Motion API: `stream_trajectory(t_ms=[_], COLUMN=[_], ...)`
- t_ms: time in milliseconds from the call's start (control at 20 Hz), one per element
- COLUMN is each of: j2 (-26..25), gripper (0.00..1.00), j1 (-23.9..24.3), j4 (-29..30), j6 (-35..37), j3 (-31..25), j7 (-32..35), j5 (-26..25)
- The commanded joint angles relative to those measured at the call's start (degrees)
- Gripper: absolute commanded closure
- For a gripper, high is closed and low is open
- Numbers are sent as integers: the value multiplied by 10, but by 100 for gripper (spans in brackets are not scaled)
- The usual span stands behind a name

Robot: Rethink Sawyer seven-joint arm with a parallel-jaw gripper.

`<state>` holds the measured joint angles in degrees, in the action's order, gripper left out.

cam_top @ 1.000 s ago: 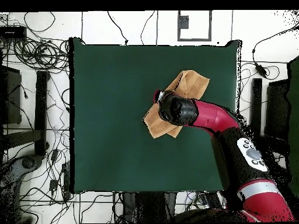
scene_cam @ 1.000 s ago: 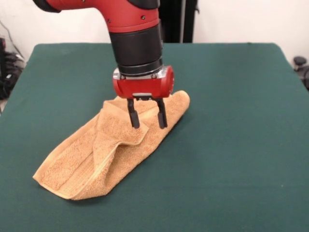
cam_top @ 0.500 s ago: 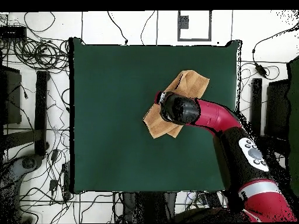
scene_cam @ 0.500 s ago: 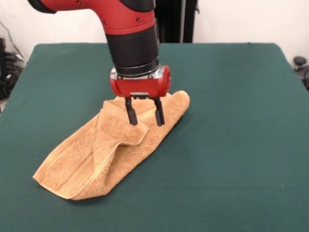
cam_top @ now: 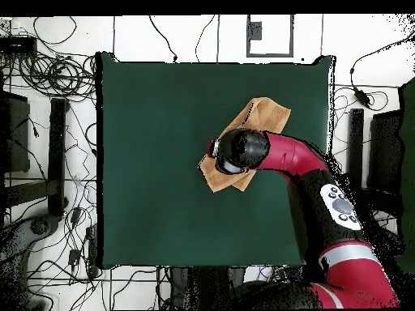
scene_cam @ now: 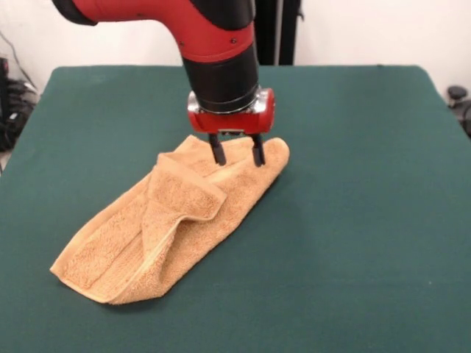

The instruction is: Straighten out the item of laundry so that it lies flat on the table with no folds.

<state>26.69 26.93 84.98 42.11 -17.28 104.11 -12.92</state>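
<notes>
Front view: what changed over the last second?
The gripper shifted toward the towel's far end, right in this view; its open fingers took hold of nothing. The towel lies as before, folded over itself on the green table.

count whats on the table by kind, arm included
towel: 1
arm with open pincer: 1
total: 2
</notes>
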Motion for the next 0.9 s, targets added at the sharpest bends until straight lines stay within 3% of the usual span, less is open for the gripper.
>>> stream_trajectory(t_ms=[50, 900], j2=[-48, -52], gripper=[0, 0], j1=[-42, -65], j4=[-27, -49], j6=[55, 5], j3=[16, 56], j7=[-8, 26], j5=[-44, -106])
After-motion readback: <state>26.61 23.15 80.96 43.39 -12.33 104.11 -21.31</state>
